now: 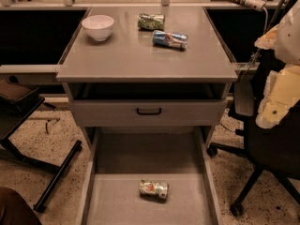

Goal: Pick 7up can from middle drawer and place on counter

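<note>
The 7up can (153, 189), pale with green and red-orange markings, lies on its side near the front of the open middle drawer (117, 205), a wide shallow grey drawer pulled out toward me. The counter (136, 60) is the flat grey cabinet top above it. My open gripper is in view, pale and bulky, at the right edge, well above and to the right of the drawer.
On the counter are a white bowl (98, 26), a dark green can (151, 21) and a blue-silver-red can (169, 39), both cans lying down. A closed drawer front with black handle (149, 111) sits above the open drawer. A black office chair (267, 153) stands right, a dark stand (28, 116) left.
</note>
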Available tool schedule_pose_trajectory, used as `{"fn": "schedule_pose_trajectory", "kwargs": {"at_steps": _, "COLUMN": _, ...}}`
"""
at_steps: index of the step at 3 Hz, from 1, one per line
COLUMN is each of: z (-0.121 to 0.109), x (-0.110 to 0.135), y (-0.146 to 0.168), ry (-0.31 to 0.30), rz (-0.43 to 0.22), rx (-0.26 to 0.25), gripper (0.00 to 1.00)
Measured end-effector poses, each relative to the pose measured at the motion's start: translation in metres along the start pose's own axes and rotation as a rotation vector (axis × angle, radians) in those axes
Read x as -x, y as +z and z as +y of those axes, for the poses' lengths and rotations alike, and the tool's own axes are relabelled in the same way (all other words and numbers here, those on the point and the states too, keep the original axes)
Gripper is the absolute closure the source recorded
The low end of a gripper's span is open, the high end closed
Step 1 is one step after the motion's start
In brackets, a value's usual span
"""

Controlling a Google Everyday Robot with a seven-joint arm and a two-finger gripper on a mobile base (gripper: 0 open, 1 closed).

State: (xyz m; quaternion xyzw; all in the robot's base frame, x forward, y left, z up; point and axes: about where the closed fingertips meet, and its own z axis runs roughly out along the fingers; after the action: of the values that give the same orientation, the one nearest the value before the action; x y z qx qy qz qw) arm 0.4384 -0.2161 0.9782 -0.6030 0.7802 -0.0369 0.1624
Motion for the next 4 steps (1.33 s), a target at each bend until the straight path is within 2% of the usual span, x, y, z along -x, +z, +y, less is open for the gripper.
{"fn": "schedule_pose_trajectory", "kwargs": {"at_steps": 1, "z": 0.0, "x": 0.002, "y": 0.001, "ry": -0.004, "rz": -0.014, "rx": -0.006, "gripper": 0.0}}
{"fn": "schedule_pose_trajectory", "kwargs": {"at_steps": 2, "z": 0.011, "x": 0.007, "y": 0.053, "ry": -0.01, "rz": -0.08, "rx": 0.048, "gripper": 0.0}}
{"fn": "schedule_pose_trajectory", "kwargs": {"at_steps": 3, "z": 0.031, "x": 0.013, "y": 0.15, "ry": 0.025, "rz": -0.167, "rx": 0.145, "gripper": 0.0}}
{"fn": "schedule_pose_trajectory", "kwargs": {"at_steps": 4, "z": 0.044, "x": 0.027, "y": 0.233, "ry": 0.08, "rz": -0.252, "rx": 0.195, "gripper": 0.0}}
